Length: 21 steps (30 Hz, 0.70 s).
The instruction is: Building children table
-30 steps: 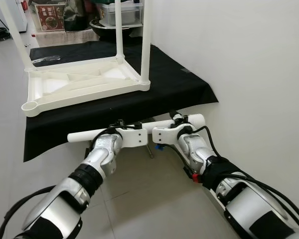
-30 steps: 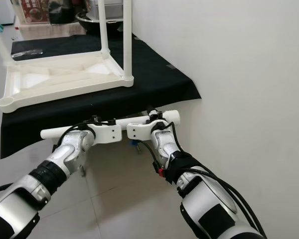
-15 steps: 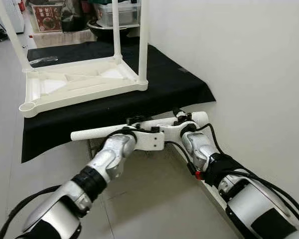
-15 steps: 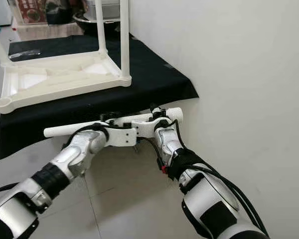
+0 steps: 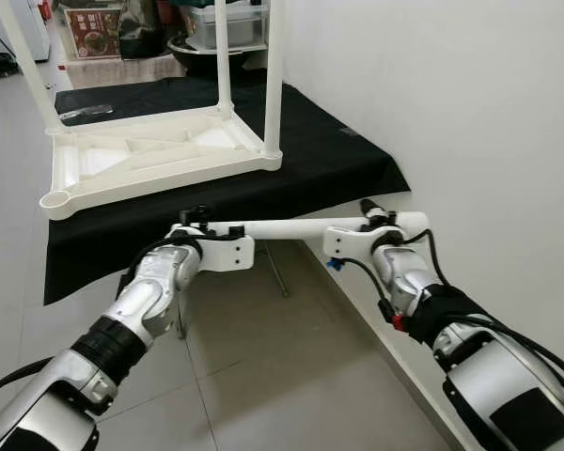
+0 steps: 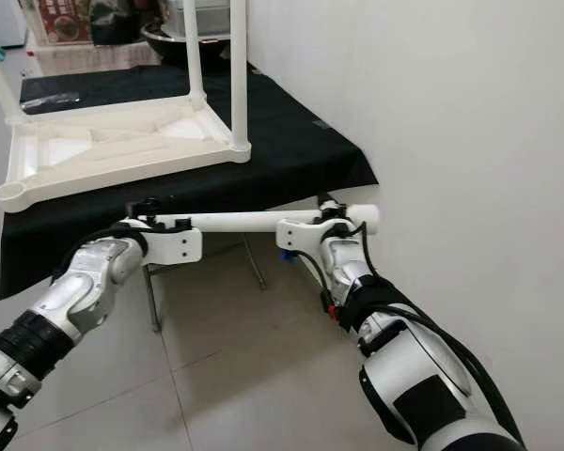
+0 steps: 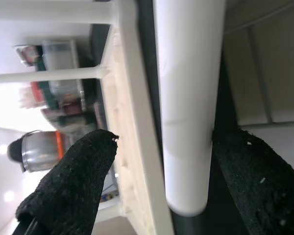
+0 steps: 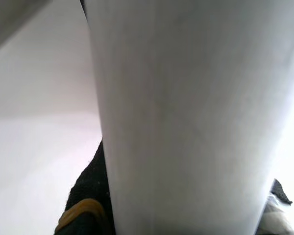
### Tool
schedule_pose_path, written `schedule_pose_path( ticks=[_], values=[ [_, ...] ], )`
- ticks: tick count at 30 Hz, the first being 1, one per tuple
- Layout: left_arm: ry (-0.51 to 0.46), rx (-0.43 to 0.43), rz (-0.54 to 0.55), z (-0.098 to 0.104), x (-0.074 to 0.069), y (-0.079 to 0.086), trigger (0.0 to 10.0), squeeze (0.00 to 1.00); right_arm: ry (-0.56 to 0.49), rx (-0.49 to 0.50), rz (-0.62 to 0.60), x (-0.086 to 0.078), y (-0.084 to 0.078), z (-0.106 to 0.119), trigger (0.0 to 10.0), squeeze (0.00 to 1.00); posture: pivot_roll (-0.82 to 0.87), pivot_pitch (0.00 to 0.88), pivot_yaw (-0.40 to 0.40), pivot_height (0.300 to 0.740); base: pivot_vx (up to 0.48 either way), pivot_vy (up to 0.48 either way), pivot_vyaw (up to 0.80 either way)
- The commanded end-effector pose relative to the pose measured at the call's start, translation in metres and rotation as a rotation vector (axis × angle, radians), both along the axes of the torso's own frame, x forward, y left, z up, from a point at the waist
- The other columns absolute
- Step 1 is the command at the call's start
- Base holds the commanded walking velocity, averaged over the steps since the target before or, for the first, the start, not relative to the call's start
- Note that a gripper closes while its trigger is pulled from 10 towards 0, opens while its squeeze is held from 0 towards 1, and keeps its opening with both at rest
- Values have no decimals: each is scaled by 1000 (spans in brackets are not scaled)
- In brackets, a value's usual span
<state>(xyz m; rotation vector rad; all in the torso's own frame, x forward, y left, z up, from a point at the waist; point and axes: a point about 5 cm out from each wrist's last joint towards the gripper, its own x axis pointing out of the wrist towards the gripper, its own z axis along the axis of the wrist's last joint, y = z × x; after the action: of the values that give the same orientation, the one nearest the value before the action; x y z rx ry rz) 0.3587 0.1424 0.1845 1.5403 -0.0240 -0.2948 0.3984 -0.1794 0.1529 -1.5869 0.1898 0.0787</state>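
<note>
White table leg looks like smooth plastic with a slight sheen; the upturned table is matt white plastic. Black cloth is matt. Fingers show rough black padding; floor tiles gleam.

No lettering can be read. Well beyond the left gripper, a red printed carton behind the black-covered table carries markings, but they are too small and blurred to make out.
</note>
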Motion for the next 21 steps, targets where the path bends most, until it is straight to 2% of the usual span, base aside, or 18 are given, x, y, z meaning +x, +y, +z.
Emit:
schedule_pose_path(
  ticks=[1, 3, 4, 6, 8, 9, 10, 11, 13, 14, 16, 17, 18, 19, 20, 21],
  values=[
    [-31, -3, 10, 4, -1, 4, 10000, 0, -27, 23, -14, 2, -3, 7, 0, 0, 76, 0, -87, 740, 0, 0, 0],
    [-214, -65, 43, 30, -3, 20, 10000, 0, -28, 37, -56, 1, -18, 7, 0, 0, 80, 0, -94, 740, 0, 0, 0],
    [-214, -65, 43, 30, -3, 20, 10000, 0, -28, 37, -56, 1, -18, 7, 0, 0, 80, 0, -94, 740, 0, 0, 0],
    [-424, -122, 47, 61, -8, 27, 10000, 0, -16, 50, -78, -1, -25, 4, 0, 0, 81, 0, -95, 740, 0, 0, 0],
    [-424, -122, 47, 61, -8, 27, 10000, 0, -16, 50, -78, -1, -25, 4, 0, 0, 81, 0, -95, 740, 0, 0, 0],
    [-494, -137, 39, 72, -11, 28, 10000, 0, -7, 79, -89, -1, -26, 2, 0, 0, 81, 0, -95, 740, 0, 0, 0],
    [-494, -137, 39, 72, -11, 28, 10000, 0, -7, 79, -89, -1, -26, 2, 0, 0, 81, 0, -95, 740, 0, 0, 0],
    [-558, -179, 39, 82, -14, 29, 10000, 0, 0, 169, -117, -2, -25, -1, 0, 0, 84, 0, -96, 740, 0, 0, 0],
    [-558, -179, 39, 82, -14, 29, 10000, 0, 0, 169, -117, -2, -25, -1, 0, 0, 84, 0, -96, 740, 0, 0, 0],
    [-600, -256, 42, 88, -18, 31, 10000, 0, 5, 340, -141, -2, -22, -3, 0, 0, 83, 0, -94, 740, 0, 0, 0],
    [-600, -256, 42, 88, -18, 31, 10000, 0, 5, 340, -141, -2, -22, -3, 0, 0, 83, 0, -94, 740, 0, 0, 0],
    [-638, -326, 52, 92, -24, 35, 10000, 0, 5, 529, -166, -1, -17, -2, 0, 0, 81, 0, -96, 740, 0, 0, 0],
    [-654, -420, 75, 90, -29, 41, 10000, 0, -12, 768, -171, 2, -9, 4, 0, 0, 84, 0, -99, 740, 0, 0, 0],
    [-660, -477, 92, 87, -33, 46, 10000, 0, -27, 917, -166, 3, -4, 8, 0, 0, 84, 0, -99, 740, 0, 0, 0],
    [-660, -477, 92, 87, -33, 46, 10000, 0, -27, 917, -166, 3, -4, 8, 0, 0, 84, 0, -99, 740, 0, 0, 0],
    [-653, -545, 116, 82, -36, 50, 10000, 0, -43, 1057, -137, 5, 2, 15, 0, 0, 87, 0, -99, 740, 0, 0, 0]
  ],
)
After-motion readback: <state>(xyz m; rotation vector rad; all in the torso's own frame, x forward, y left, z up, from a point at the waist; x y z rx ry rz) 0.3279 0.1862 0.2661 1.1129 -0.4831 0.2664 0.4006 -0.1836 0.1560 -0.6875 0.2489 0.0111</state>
